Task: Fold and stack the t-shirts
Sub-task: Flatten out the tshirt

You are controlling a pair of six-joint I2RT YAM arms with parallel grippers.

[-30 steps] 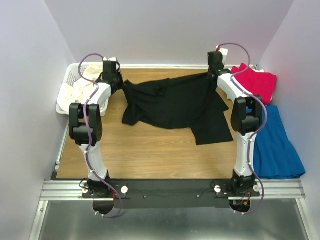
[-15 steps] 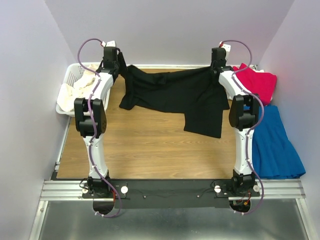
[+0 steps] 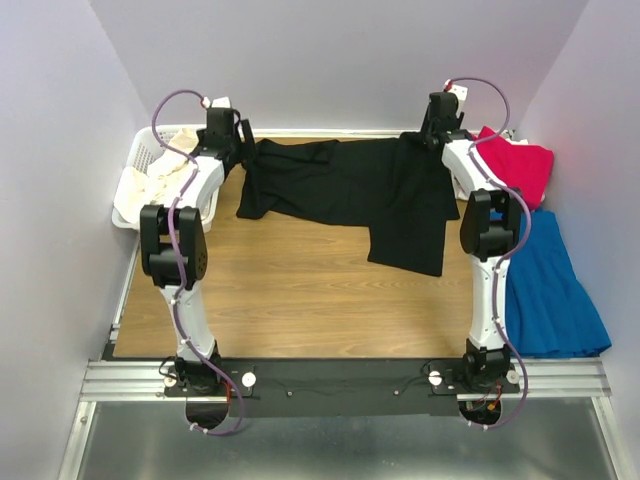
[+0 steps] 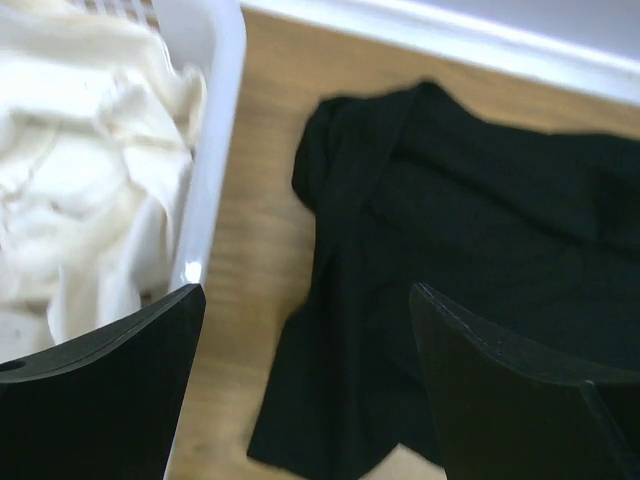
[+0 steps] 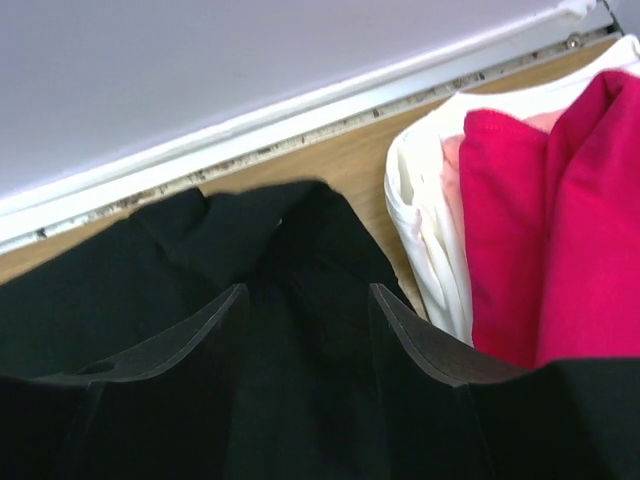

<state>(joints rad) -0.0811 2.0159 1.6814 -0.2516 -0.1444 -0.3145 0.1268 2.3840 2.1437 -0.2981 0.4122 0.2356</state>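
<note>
Cream-white t-shirts (image 3: 165, 172) fill the white lattice basket (image 3: 143, 140) at the table's far-left corner. The black t-shirt (image 3: 345, 190) lies spread along the far edge of the wooden table (image 3: 300, 300), one flap reaching toward the bare near half. A crimson t-shirt (image 3: 522, 165) and a blue garment (image 3: 553, 290) lie at the right. A second ago both grippers pinched the black shirt. Now the left gripper (image 4: 305, 390) and the right gripper (image 5: 305, 330) are spread and empty above its ends.
</note>
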